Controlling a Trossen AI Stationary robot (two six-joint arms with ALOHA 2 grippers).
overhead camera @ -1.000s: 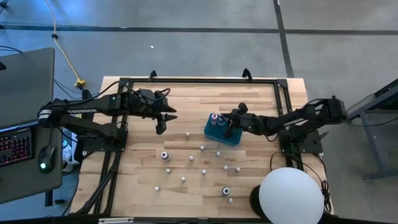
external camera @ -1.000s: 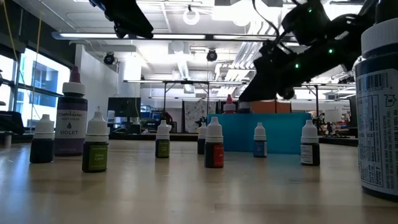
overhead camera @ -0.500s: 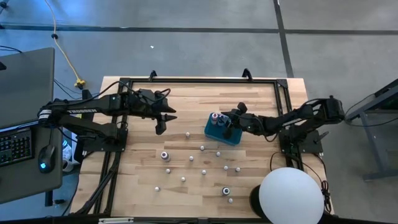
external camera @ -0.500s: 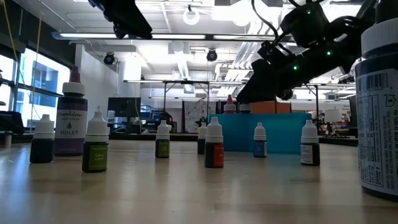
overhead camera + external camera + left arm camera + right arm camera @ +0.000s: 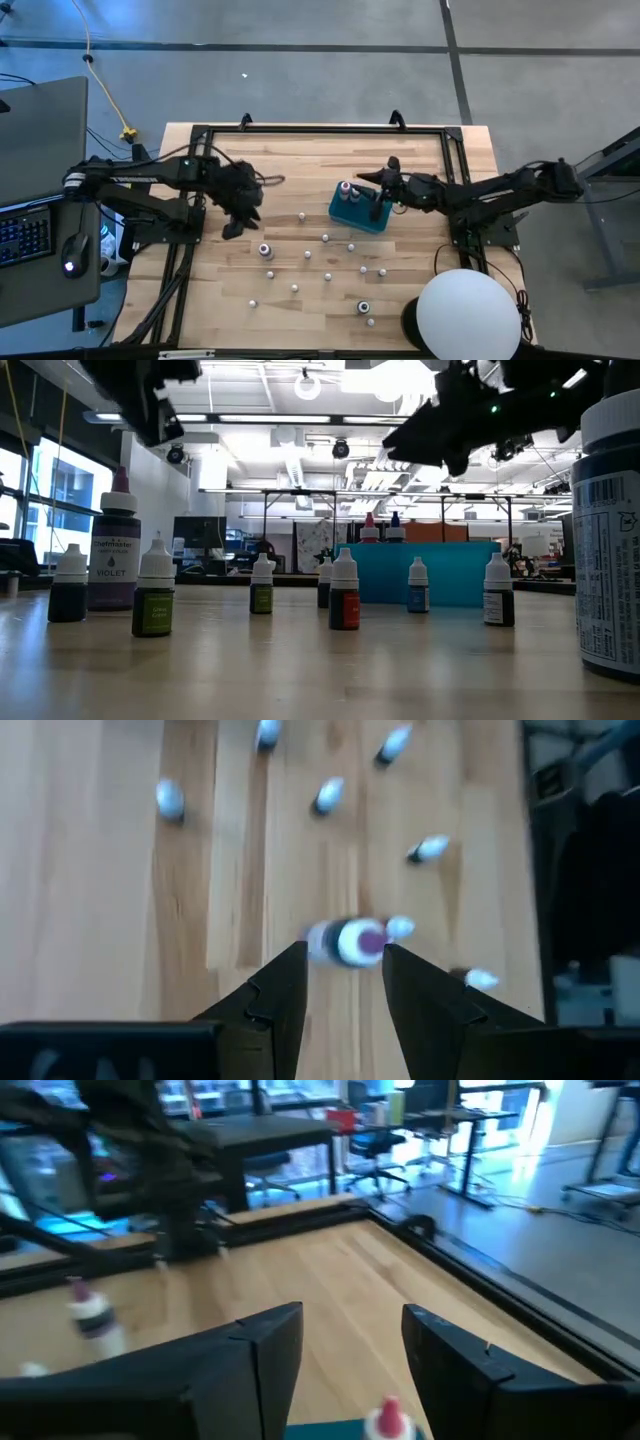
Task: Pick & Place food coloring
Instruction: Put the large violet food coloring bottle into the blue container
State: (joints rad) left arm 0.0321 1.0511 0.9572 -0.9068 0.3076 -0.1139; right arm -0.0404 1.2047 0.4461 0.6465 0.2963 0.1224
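The food coloring bottles stand on their bases all over the wooden table [image 5: 420, 150]; many are small with white caps [image 5: 308, 254]. A larger purple-topped bottle [image 5: 265, 250] [image 5: 350, 941] stands just beyond my left gripper [image 5: 237, 226] [image 5: 345, 970], which hovers open above it, pointing down. The teal box [image 5: 357, 208] [image 5: 430, 570] holds a pink-topped bottle [image 5: 370, 525] [image 5: 388, 1418] and a blue-topped one [image 5: 395, 523]. My right gripper [image 5: 384, 184] [image 5: 350, 1350] hangs open above the box, touching nothing.
A second larger bottle [image 5: 365, 307] stands near the front edge. A white globe [image 5: 468, 315] covers the table's front right corner. A black frame rail [image 5: 320, 129] runs along the far edge. One tall bottle [image 5: 610, 530] stands very close to the low camera.
My right gripper has opened, let go of the blue-topped bottle, which now stands in the teal box, and risen nearly straight up. My left gripper has moved toward the near left and tipped downward over the purple-topped bottle.
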